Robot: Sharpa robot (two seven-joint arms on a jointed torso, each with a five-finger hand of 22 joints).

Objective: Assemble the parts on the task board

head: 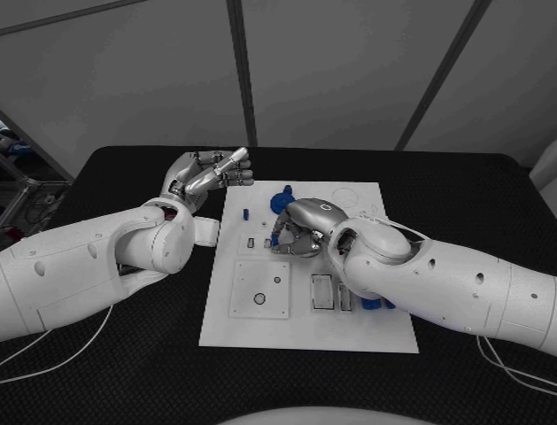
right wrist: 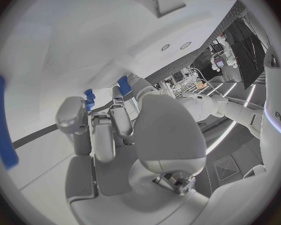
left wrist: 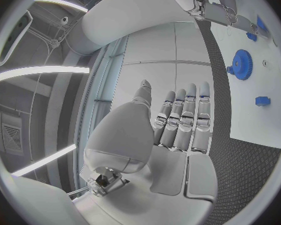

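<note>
Right hand (head: pixel 301 228) low over task board (head: pixel 355 332) — blue parts (head: pixel 282 201) on it

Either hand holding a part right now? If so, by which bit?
Left hand: nothing, fingers partly curled and close together, raised beside the task board. Right hand: fingers curled down over the board; it grips a small blue part.

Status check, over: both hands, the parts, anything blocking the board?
Left robot hand partly open, off the task board. Right robot hand curled low over board; gripping a small blue part. Blue gear loose beside it. Nothing blocking.
</note>
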